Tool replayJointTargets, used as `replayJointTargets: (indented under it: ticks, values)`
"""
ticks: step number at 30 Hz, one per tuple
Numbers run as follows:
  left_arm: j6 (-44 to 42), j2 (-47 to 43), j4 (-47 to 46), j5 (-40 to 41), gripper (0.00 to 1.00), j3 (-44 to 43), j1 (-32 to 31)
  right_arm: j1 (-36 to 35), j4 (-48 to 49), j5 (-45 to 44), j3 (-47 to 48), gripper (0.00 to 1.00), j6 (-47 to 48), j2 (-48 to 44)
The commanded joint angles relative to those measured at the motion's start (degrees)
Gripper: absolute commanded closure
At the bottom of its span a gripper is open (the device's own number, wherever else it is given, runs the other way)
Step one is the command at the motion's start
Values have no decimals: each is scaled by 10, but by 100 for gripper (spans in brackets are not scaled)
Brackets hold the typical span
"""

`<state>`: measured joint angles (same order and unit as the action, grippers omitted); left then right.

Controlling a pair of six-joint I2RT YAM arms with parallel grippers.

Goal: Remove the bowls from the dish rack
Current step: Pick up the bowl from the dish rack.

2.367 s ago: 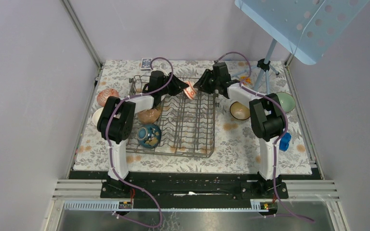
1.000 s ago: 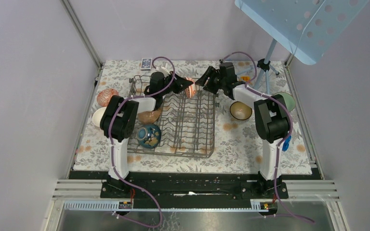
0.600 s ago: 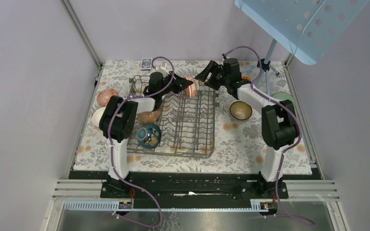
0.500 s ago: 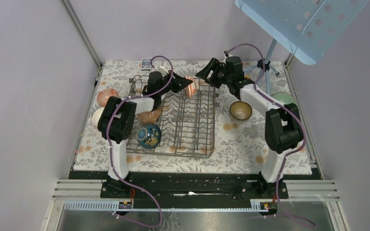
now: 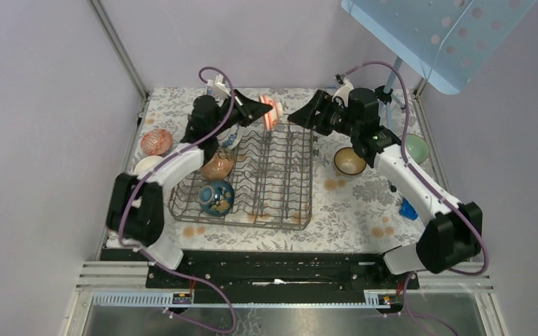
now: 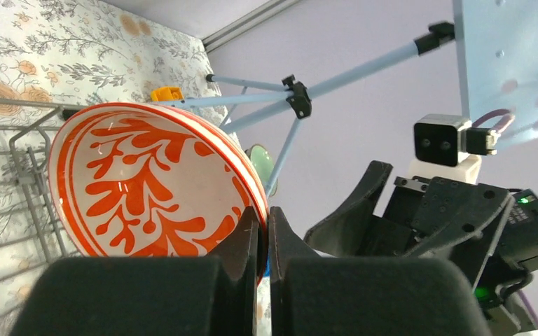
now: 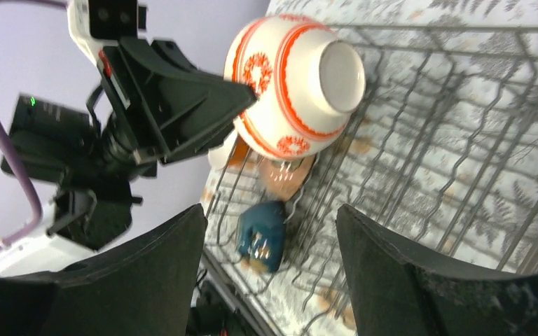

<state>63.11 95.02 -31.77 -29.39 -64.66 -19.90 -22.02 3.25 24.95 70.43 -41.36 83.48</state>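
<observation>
A: Spotted the rack [image 5: 280,182] flat on the flowered cloth [image 5: 350,210], about mid-table. Counted a blue bowl [image 5: 216,197] and a brown bowl [image 5: 217,168] standing in its left side, plus a white-and-blue bowl [image 5: 230,138] further back, half hidden by the left arm.

B: Yep, same here. Found the orange bowl [image 6: 147,189] up in the air over the rack's far end, clear of the tines. Tipped on edge, foot turned toward the right arm, painted inside toward the left one.

A: Pinched by the left gripper [image 5: 263,110], right? Looked clamped hard on the rim in its wrist view, one finger inside the bowl and one outside.

B: Looked that way, yeah. Clocked the right gripper [image 5: 301,117] just beside it, jaws spread wide, gripping nothing, pointed at the bowl's foot. Saw the bowl out ahead of those fingers [image 7: 147,280] in the right wrist view, not touching them.

A: Noticed anything around the rack?

B: Left of it, on the cloth: a pink bowl [image 5: 156,141] and, nearer, a white bowl [image 5: 147,165] partly behind the left arm. Right of it: a dark bowl [image 5: 349,161] with a tan inside, then a green bowl [image 5: 416,148] over by the wall. Also caught a small blue thing [image 5: 408,208] on the cloth beside the right arm, no idea what. Past all that, a tripod [image 5: 385,91] at the far right corner, with a pale blue perforated panel [image 5: 434,35] up top.
</observation>
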Motion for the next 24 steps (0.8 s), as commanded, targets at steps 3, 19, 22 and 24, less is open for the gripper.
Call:
replayJointTargets:
  ticks: [3, 19, 22, 24]
  values:
    - [-204, -186, 218, 43, 100, 5, -30, -50, -165, 4, -17, 24, 116, -169]
    - [-617, -373, 590, 497, 100, -1, -470, -57, -432, -71, 10, 26, 200, -305]
    - [-675, -347, 637, 606, 100, -10, -579, -58, -461, -81, 29, 27, 215, -300]
    - [-704, -326, 660, 655, 100, -19, -624, -61, -478, -75, 39, 28, 222, -290]
